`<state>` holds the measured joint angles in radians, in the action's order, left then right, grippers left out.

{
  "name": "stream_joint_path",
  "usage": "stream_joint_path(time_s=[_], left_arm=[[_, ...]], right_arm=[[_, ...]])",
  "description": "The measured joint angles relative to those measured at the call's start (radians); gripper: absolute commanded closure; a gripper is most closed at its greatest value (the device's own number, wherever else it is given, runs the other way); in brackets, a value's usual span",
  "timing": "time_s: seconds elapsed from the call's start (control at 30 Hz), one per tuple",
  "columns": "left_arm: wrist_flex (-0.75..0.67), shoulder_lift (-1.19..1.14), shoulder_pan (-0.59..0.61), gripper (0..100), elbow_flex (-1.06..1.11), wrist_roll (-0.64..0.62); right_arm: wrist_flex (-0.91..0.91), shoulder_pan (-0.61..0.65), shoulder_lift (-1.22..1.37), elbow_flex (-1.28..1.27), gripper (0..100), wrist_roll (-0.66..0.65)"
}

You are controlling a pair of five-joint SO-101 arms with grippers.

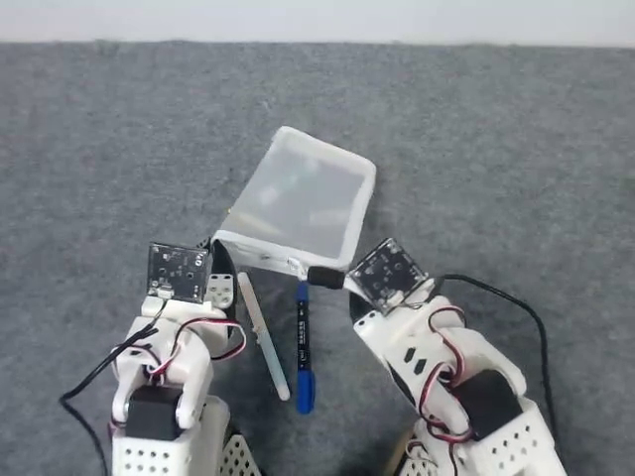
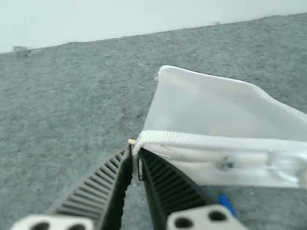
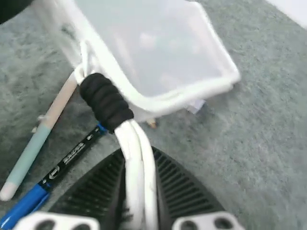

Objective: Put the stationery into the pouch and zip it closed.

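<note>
Nearest, a blue marker (image 1: pixel 303 347) and a pale pen (image 1: pixel 264 337) lie on the grey desk (image 1: pixel 99 149) between the arms. Just beyond, the left jaws are pinched tight on a corner of the mouth of the pouch (image 1: pixel 303 203). The right jaws are clamped on its white pull cord (image 3: pixel 135 158), and the pouch stretches away behind.

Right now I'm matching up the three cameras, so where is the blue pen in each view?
High view: blue pen lies between the arms, one end at the pouch near edge, beside the pale pen.
Left wrist view: blue pen peeks out beneath the pouch zip edge.
Right wrist view: blue pen beside the pale pen, near the zip cord in the right hand.
Shared landmark: the pouch.
</note>
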<state>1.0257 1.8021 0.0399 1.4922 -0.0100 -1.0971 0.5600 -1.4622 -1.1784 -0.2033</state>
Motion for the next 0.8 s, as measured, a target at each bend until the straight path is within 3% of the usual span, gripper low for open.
stream_joint_path(time_s=[0.27,0.8], left_arm=[[0.000,-0.002,0.075,99,-0.028,-0.032],[0.000,-0.002,0.098,99,-0.032,-0.035]], right_arm=[[0.005,-0.080,0.000,0.011,99.1,0.023],[0.032,-0.226,0.000,0.028,99.1,0.087]])
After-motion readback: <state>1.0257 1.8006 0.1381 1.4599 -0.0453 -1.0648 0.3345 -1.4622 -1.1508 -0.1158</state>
